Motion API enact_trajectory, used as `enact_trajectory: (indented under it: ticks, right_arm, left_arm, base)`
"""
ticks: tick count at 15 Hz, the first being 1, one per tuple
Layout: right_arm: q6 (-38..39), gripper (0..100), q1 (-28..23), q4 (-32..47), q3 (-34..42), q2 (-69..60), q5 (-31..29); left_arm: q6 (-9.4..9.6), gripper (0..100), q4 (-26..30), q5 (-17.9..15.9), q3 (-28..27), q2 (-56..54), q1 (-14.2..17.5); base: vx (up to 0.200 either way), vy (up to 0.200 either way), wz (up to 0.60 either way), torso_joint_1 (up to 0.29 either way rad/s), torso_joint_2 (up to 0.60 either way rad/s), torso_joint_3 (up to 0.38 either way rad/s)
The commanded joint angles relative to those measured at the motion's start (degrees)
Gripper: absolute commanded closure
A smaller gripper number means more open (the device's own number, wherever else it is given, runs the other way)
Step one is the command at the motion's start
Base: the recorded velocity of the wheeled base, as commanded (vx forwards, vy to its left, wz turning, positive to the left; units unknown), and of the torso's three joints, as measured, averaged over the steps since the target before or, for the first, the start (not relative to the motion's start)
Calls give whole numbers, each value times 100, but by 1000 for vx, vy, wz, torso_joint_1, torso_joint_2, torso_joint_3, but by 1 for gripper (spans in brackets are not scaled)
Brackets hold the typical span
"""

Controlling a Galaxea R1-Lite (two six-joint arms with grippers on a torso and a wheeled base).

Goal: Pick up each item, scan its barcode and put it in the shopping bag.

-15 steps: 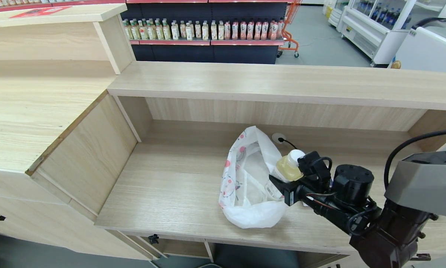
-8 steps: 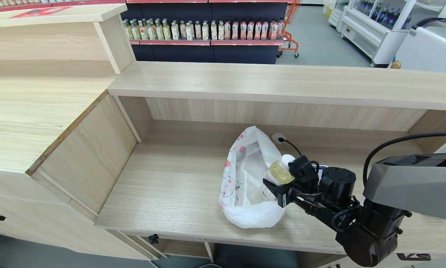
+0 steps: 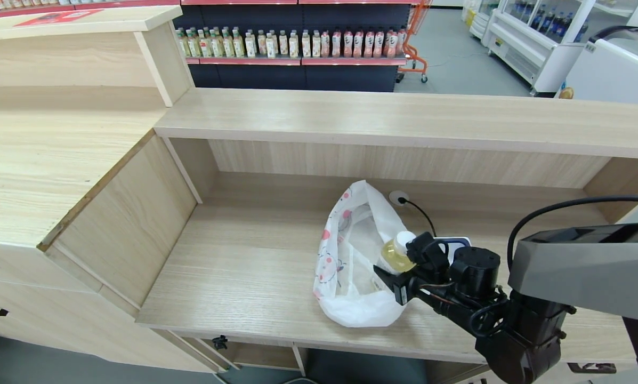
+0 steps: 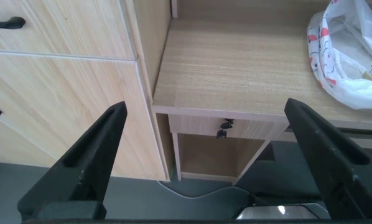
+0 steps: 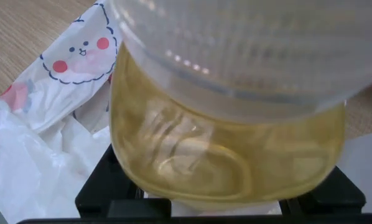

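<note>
**Head view:** high, facing forward and down, wide. It takes in the whole bench (image 3: 233, 266), its raised ledge (image 3: 404, 120) and the store shelves (image 3: 297, 48) beyond.

**Left wrist view:** low, off the bench's near edge, at middle distance. It looks out between the spread fingers of the left hand (image 4: 204, 106) at the bench front and drawers (image 4: 55, 37).

**Right wrist view:** very close, against the bottle (image 5: 223, 143) clamped in the right hand (image 3: 402, 265).

**Shared by all three:** shopping bag (image 3: 350, 256), bench top.

Bottle (image 3: 395, 256) at right of bag (image 3: 331, 256) (in right gripper)
</note>
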Motion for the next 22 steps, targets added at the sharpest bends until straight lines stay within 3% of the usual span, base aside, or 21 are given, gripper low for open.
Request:
enact_trajectory:
  ticks: [1, 4, 6, 11, 14, 18, 22]
  right_arm:
    - [17, 0, 8, 21, -30, -49, -1]
    - [43, 0, 35, 30, 119, -761, 17]
    - [105, 0, 79, 531, 506, -1938, 298]
    - [650, 0, -545, 3124, 611, -4505, 386]
    - [905, 0, -853, 4240, 515, -5384, 360]
    - [1115, 0, -1002, 4829, 866, -6122, 369]
    - [1142, 0, -1152, 4873, 1218, -6438, 342]
  left_arm:
    - [0, 0, -2, 2, 0, -2, -2]
    - [0, 0, -2, -6, 0, -2, -2]
    - [0, 0, -2, 2, 0, 6, 7]
    - [0, 0, -2, -6, 0, -2, -2]
    - [0, 0, -2, 2, 0, -2, -2]
    - [-18, 0, -2, 2, 0, 6, -2]
    - [-9, 0, -2, 2, 0, 6, -2]
  base:
    - [0, 0, 0, 0, 0, 0]
    - [0, 0, 0, 0, 0, 0]
    - [0, 0, 0, 0, 0, 0]
    - [0, 0, 0, 0, 0, 0]
    - [0, 0, 0, 0, 0, 0]
    - [0, 0, 0, 0, 0, 0]
    - [0, 0, 0, 0, 0, 0]
